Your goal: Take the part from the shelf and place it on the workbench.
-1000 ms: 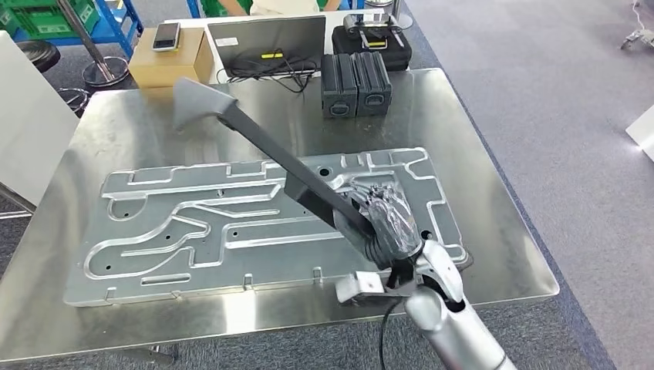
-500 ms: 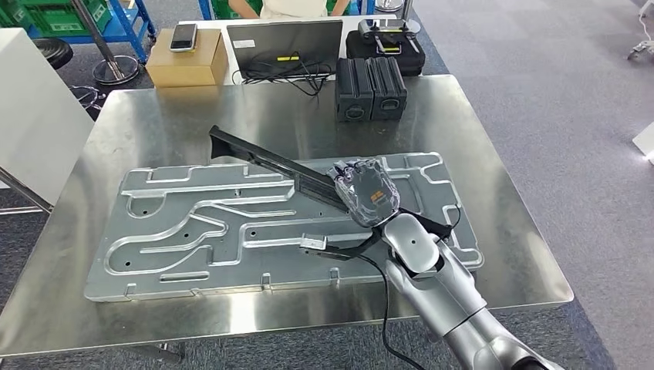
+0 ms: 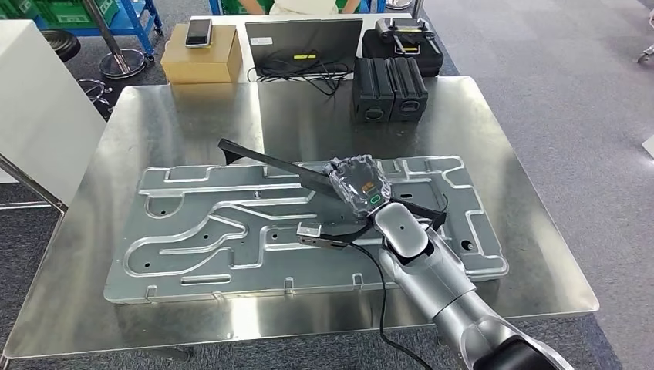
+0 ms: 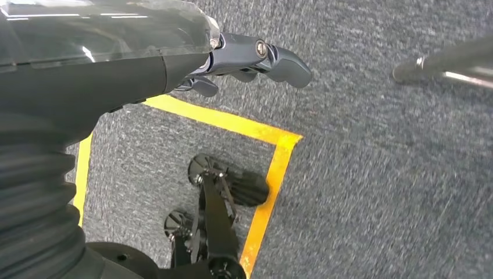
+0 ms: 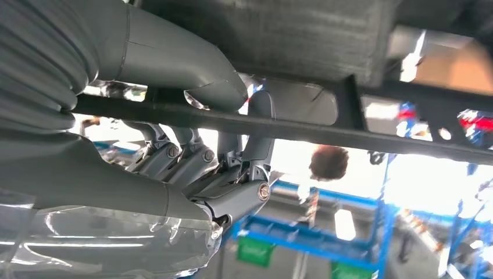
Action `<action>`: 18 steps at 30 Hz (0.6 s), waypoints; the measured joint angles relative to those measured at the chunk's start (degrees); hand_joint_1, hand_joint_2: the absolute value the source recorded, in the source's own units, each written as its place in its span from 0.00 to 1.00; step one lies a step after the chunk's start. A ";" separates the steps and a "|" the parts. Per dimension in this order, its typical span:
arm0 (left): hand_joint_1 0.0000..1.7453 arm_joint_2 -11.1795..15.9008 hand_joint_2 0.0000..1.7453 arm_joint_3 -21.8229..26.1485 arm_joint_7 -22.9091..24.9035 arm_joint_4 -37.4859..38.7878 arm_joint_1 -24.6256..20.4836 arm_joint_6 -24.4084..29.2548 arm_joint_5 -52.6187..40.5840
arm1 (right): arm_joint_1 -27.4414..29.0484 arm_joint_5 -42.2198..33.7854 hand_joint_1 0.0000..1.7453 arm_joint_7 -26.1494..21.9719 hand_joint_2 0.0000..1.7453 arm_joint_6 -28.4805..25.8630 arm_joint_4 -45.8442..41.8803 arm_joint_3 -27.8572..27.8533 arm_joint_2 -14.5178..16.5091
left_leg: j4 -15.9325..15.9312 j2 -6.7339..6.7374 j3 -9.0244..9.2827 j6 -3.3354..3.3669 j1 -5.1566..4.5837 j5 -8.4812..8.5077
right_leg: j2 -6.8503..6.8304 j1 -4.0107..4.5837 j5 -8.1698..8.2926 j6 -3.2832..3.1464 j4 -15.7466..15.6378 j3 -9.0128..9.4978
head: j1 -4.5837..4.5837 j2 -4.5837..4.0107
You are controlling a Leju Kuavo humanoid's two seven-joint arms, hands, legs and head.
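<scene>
The part (image 3: 270, 162) is a long black bar with a wider far end. It lies low across the embossed aluminium plate (image 3: 224, 231) on the steel workbench (image 3: 193, 116). My right hand (image 3: 359, 185) grips it near its middle over the plate's middle right. In the right wrist view the thumb and fingers (image 5: 232, 157) wrap around the black bar (image 5: 360, 138). Whether the bar rests on the plate I cannot tell. My left hand (image 4: 244, 58) hangs over grey carpet, fingers loosely extended, holding nothing.
Two black boxes (image 3: 389, 89) stand at the bench's far edge. Behind them are a laptop (image 3: 302, 38), a black case (image 3: 401, 38) and a cardboard box (image 3: 202, 55) with a phone on it. A white panel (image 3: 31, 108) stands at the left.
My right arm has stretched forward and lowered the part: its raised far end has come down close to the plate. The head view has shifted a little.
</scene>
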 joint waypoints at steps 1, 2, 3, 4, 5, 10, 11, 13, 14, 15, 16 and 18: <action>0.00 0.00 1.00 0.00 -0.14 0.00 -0.01 0.00 -0.01 | -0.04 -0.08 0.00 -0.03 0.00 -0.06 0.58 0.03 0.13 | -0.02 -0.06 0.01 0.49 -0.07 -0.01 | -0.01 -0.18 -0.52 0.22 0.65 -0.27 | 0.00 0.00; 0.00 0.00 1.00 0.00 -0.28 0.00 -0.01 -0.07 -0.03 | -0.13 -0.14 0.00 -0.07 0.00 -0.10 1.05 0.05 0.23 | -0.08 -0.10 0.04 0.94 -0.14 -0.01 | -0.02 -0.31 -1.52 0.37 2.34 -1.07 | 0.00 0.00; 0.00 0.01 1.00 -0.01 -0.42 0.00 0.00 -0.17 -0.12 | -0.20 -0.19 0.00 -0.07 0.00 -0.14 1.44 0.05 0.30 | -0.15 -0.11 0.09 1.28 -0.24 -0.04 | -0.01 -0.33 -3.00 0.38 5.30 -2.57 | 0.00 0.00; 0.00 0.02 1.00 -0.02 -0.53 0.00 -0.01 -0.29 -0.23 | -0.20 -0.24 0.00 -0.08 0.00 -0.17 1.84 0.05 0.36 | -0.14 -0.14 0.11 1.51 -0.43 -0.13 | 0.00 -0.24 -4.67 0.29 9.32 -4.75 | 0.00 0.00; 0.00 0.03 0.75 -0.03 -0.60 0.00 0.00 -0.39 -0.38 | -0.08 -0.28 0.00 -0.08 0.00 -0.19 2.22 0.05 0.40 | -0.11 -0.17 0.13 1.70 -0.65 -0.23 | 0.01 -0.13 -6.00 0.17 13.37 -7.10 | 0.00 0.00; 0.00 0.02 0.00 -0.52 -0.82 0.01 0.04 -0.97 -1.10 | 0.76 -0.15 0.00 0.44 0.00 -0.03 2.96 -0.07 0.55 | -0.02 -0.74 0.84 2.14 -1.82 -0.83 | 0.10 1.04 0.45 -2.13 8.29 -7.05 | 0.00 0.00; 0.00 -0.01 0.00 -0.72 -0.85 0.02 0.01 -1.08 -1.16 | 0.75 -0.08 0.00 0.55 0.00 0.00 2.96 -0.12 0.57 | -0.01 -0.80 0.92 2.05 -1.97 -0.94 | 0.06 1.36 1.92 -2.66 4.84 -5.70 | 0.00 0.00; 0.00 -0.06 0.00 -1.05 -0.87 0.04 -0.01 -1.22 -1.34 | 0.85 -0.02 0.00 0.61 0.00 0.03 2.95 -0.16 0.66 | -0.07 -0.82 0.91 1.64 -2.00 -1.06 | 0.00 1.80 2.62 -3.12 1.71 -4.48 | 0.00 0.00; 0.00 -0.03 0.00 -1.16 -0.87 0.04 0.01 -1.24 -1.44 | 1.00 -0.16 0.00 0.62 0.00 0.04 2.86 -0.22 0.69 | -0.18 -0.83 0.93 1.37 -1.95 -1.06 | -0.03 1.86 2.66 -3.04 1.39 -4.44 | 0.00 0.00; 0.00 0.03 0.00 -1.25 -0.86 0.04 0.04 -1.23 -1.55 | 1.21 -0.55 0.00 0.55 0.00 0.07 2.63 -0.34 0.73 | -0.22 -0.78 0.95 1.07 -1.93 -1.17 | -0.05 1.68 2.76 -3.06 1.09 -4.26 | 0.00 0.00; 0.00 0.08 0.00 -1.32 -0.86 0.04 0.06 -1.26 -1.67 | 1.39 -1.68 0.00 0.06 0.00 0.24 2.31 -0.50 0.76 | 0.15 -0.67 0.90 0.77 -1.94 -1.56 | -0.08 1.47 2.86 -3.14 0.69 -3.98 | 0.00 0.00; 0.00 0.17 0.00 -1.42 -0.85 0.04 0.05 -1.35 -1.87 | 1.87 -7.61 0.00 -2.98 0.00 1.57 1.31 -1.09 0.93 | 3.97 -0.40 -0.60 0.26 -1.88 -3.94 | -0.23 1.06 3.00 -3.36 -0.01 -3.38 | 0.00 0.00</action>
